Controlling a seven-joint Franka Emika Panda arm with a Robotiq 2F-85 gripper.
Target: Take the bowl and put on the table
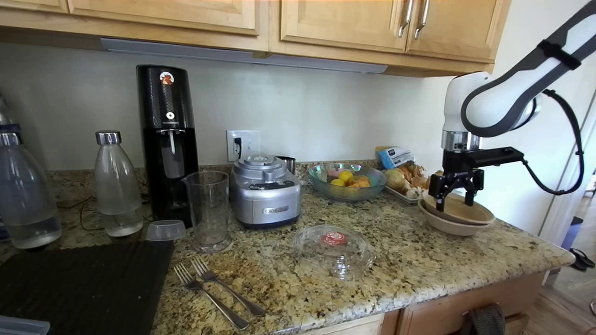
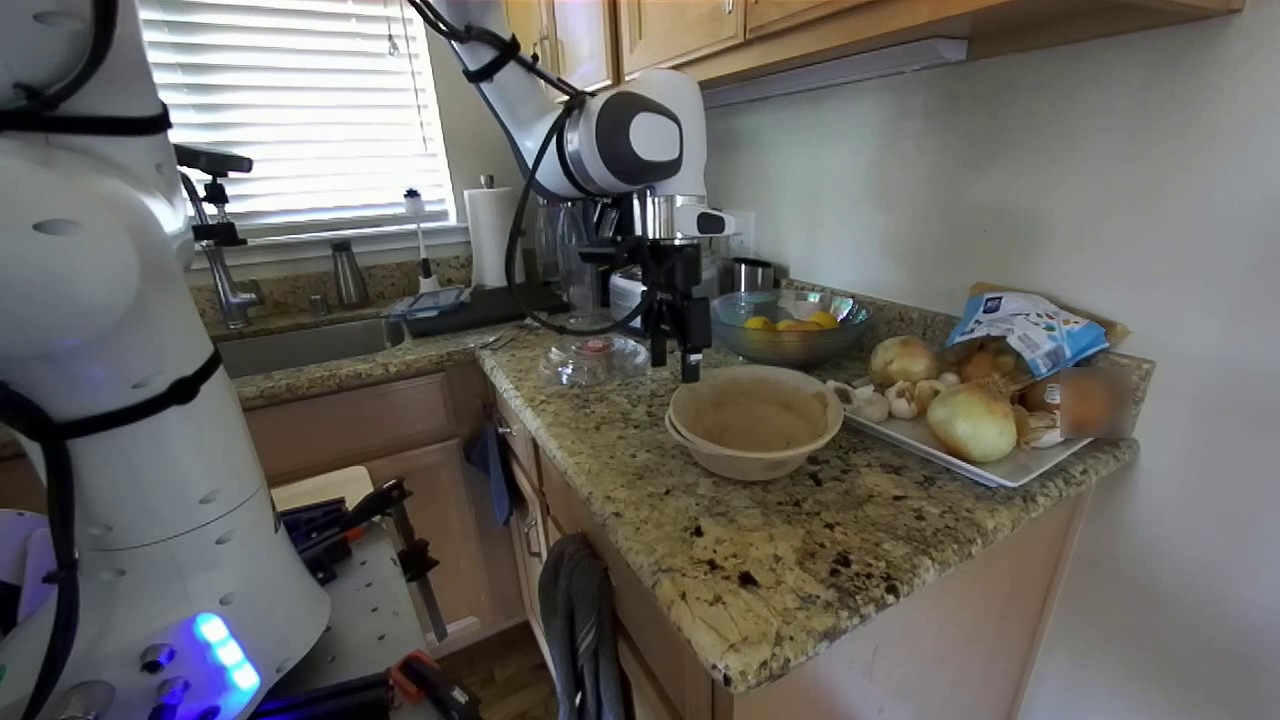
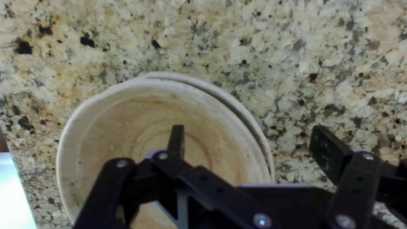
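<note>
Two beige bowls are nested on the speckled granite countertop (image 1: 405, 265). The upper bowl (image 1: 477, 216) sits slightly tilted in the lower bowl (image 1: 449, 226). The upper bowl (image 2: 757, 415) also shows in an exterior view, with the lower bowl's rim (image 2: 679, 430) at its left. In the wrist view the upper bowl (image 3: 127, 127) covers most of the lower bowl (image 3: 244, 113). My gripper (image 1: 455, 202) is open and empty, pointing down at the bowls' edge, also visible in an exterior view (image 2: 675, 365). In the wrist view the gripper (image 3: 248, 140) has one finger over the bowl's inside, the other over granite.
A tray (image 2: 900, 435) of onions and garlic is close beside the bowls. A glass fruit bowl (image 1: 347, 184), a clear glass dish (image 1: 333, 251), a food processor (image 1: 266, 195) and two forks (image 1: 219, 298) stand or lie further along. The counter edge (image 2: 735, 680) is near the bowls.
</note>
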